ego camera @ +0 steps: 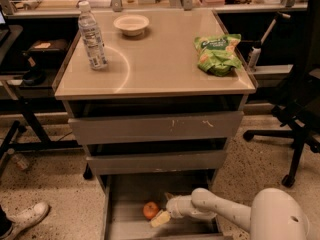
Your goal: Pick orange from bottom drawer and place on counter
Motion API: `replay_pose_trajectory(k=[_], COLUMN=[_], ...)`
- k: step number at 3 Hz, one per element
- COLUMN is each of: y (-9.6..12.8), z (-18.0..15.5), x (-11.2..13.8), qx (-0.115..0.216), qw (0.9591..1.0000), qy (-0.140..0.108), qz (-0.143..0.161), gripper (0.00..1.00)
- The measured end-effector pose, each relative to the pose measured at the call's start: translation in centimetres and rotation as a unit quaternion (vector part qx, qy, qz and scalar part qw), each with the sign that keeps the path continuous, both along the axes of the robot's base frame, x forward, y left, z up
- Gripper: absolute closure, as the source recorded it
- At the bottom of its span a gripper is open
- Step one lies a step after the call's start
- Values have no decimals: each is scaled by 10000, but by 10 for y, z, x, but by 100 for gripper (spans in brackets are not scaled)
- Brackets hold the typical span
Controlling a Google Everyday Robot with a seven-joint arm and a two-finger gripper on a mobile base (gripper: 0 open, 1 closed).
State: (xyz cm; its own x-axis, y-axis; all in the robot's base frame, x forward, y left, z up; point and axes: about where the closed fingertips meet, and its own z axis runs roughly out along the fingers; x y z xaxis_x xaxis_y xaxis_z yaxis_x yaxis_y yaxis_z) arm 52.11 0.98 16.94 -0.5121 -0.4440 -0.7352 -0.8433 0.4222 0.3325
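Water bottle (93, 36) and bowl (131, 24) stand at the left of the counter (165, 69). Below, the orange (150, 210) lies in the open bottom drawer (129, 196), your tool (161, 218) just beside its right flank; it is parted wide. A green snack bag (218, 53) sits on the counter's right.

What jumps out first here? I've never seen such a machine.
A white arm reaches into the open bottom drawer, its gripper right beside a small orange on the grey floor. Up on the counter stand a water bottle and white bowl at the left rear, with a green snack bag at the right.
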Motion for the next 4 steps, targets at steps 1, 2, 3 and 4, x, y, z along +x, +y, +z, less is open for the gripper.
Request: replay_pose_trajectory(k=[1, 2, 3, 4], y=[6, 11, 19, 19], z=[-8, -21, -39, -40], x=[-1, -1, 3, 3], qx=[81, 265, 437, 438], qw=[10000, 9996, 9988, 9988], qy=[8, -52, -95, -95], qz=[12, -45, -173, -174], gripper=[0, 0, 0, 0])
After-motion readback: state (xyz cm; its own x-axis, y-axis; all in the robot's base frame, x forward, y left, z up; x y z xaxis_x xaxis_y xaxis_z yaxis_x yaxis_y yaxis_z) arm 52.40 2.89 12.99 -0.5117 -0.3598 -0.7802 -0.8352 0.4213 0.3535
